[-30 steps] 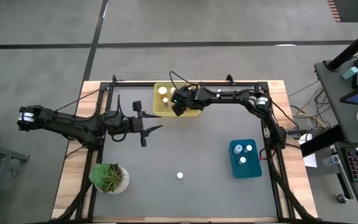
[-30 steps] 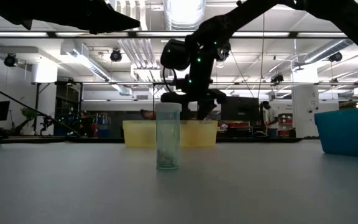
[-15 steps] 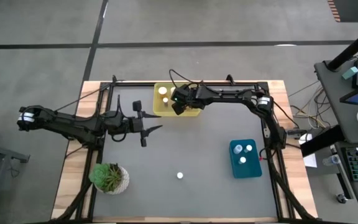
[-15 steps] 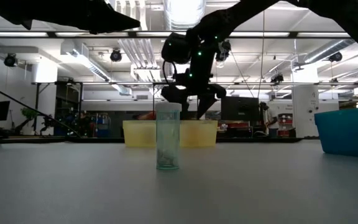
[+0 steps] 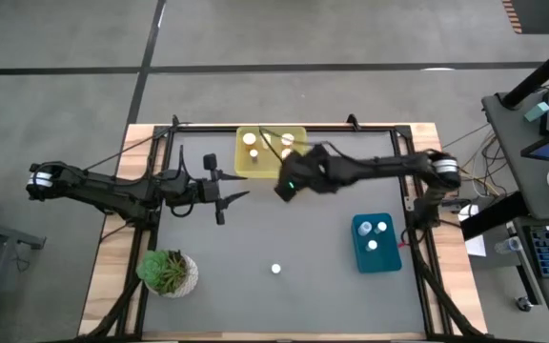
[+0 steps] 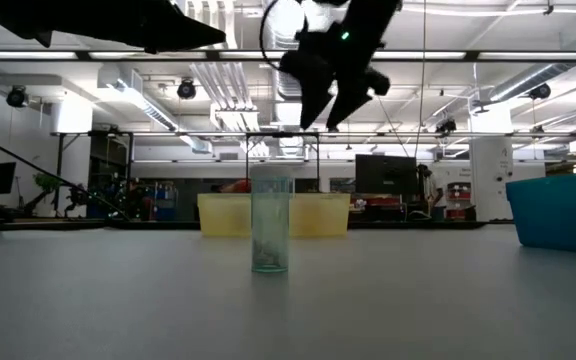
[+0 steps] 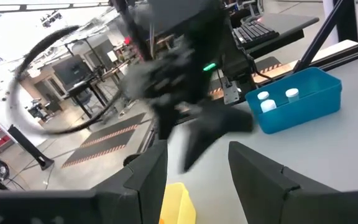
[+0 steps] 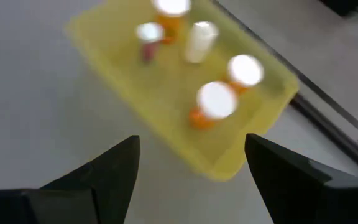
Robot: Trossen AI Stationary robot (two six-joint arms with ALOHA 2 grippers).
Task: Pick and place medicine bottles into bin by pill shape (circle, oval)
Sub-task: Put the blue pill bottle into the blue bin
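Observation:
One small clear bottle with a white cap [image 5: 275,269] stands upright on the grey table near the front; it also shows in the low view [image 6: 271,222]. The yellow bin [image 5: 298,168] at the far side holds several bottles [image 8: 215,102], some with orange bodies. The blue bin [image 5: 375,259] at the right holds three white-capped bottles [image 5: 373,245]. My right gripper [image 5: 282,189] hangs open and empty, high above the table just in front of the yellow bin [image 8: 135,81]. My left gripper [image 5: 229,200] is open and empty, left of centre.
A potted green plant [image 5: 168,272] stands at the near left corner. The black frame rails [image 5: 284,127] run along the table's far and side edges. The grey mat between the bins and the lone bottle is bare.
My right gripper has risen from over the yellow bin and drawn back toward the table's middle and near edge. The bottles in the bin's right half, hidden under it before, now show. My left arm and the lone bottle have kept still.

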